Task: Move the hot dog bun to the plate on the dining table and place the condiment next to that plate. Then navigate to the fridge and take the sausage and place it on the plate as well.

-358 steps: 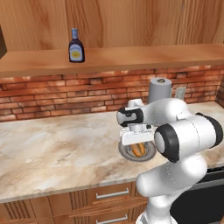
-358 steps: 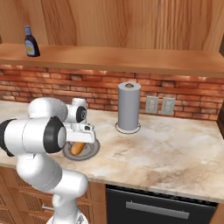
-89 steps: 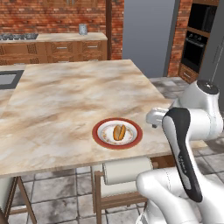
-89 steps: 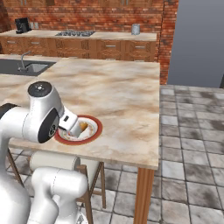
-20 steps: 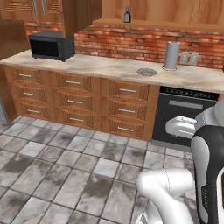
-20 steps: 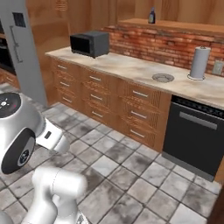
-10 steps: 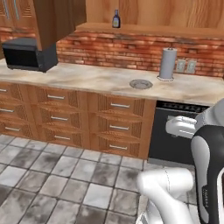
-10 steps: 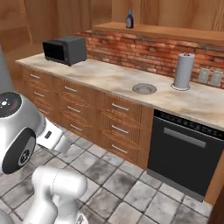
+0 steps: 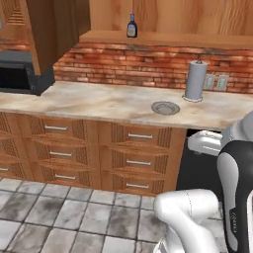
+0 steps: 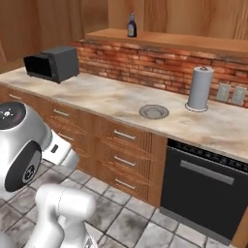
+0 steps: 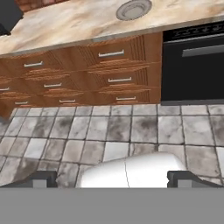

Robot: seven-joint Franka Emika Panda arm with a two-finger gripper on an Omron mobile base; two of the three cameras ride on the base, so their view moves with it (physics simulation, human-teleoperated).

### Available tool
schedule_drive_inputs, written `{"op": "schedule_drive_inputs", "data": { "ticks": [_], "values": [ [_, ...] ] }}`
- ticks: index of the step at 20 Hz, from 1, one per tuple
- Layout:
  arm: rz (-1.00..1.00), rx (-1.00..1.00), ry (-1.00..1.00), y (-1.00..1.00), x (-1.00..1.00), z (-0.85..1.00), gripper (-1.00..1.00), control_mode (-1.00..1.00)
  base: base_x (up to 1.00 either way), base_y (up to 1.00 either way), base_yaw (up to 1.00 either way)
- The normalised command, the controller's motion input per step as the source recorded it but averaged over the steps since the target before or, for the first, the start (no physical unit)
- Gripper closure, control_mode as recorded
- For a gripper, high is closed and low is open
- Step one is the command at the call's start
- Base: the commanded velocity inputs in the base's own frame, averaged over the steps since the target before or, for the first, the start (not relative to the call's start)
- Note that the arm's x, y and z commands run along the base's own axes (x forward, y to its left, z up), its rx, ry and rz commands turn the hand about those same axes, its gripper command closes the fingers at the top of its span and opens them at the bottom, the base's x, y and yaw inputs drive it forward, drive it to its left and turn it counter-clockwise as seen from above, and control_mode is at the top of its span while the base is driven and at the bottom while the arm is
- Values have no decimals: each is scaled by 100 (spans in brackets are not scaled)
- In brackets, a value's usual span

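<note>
— Hand (image 11: 111,179) first: what is it doing?

— Spread wide and carrying nothing. Its two small dark fingertips (image 11: 43,178) stand far apart at the bottom of the hand view, with a white rounded part of the robot between them and grey stone floor tiles (image 11: 113,131) beyond. It looks tucked low and idle, which suits a robot travelling rather than reaching.

— And the task's thing?

— The small dark brown glass-like bottle with the yellow label, narrow neck and dark cap (image 9: 131,26) stands upright on the long wooden wall shelf (image 9: 168,38), above the red brick backsplash (image 9: 123,62). That is high and well apart from the hand, so I judge the condiment to be the step in hand, with an upward reach needed.

— What lies below it?

— A beige veined marble bench (image 9: 108,104), smooth and glossy, over ribbed wooden drawers with slim metal handles (image 9: 140,136). On it lies a flat round grey plate (image 9: 165,107), and just beside that an upright grey cylindrical paper-towel roll (image 9: 195,80) on its base. A boxy black microwave (image 10: 54,63) sits at the far end, a flat black dishwasher front (image 10: 203,189) under the bench.

— Any risk?

— The bottle is tall and narrow; I'd guess it tips easily.
</note>
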Motion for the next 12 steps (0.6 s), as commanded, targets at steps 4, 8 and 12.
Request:
{"op": "schedule_drive_inputs", "data": {
  "ticks": [4,8,12],
  "values": [
    [0,0,0,0,0,0,-100,100,73,56,-25],
    [0,0,0,0,0,0,-100,100,85,50,-26],
    [0,0,0,0,0,0,-100,100,91,39,-27]
  ]
}}
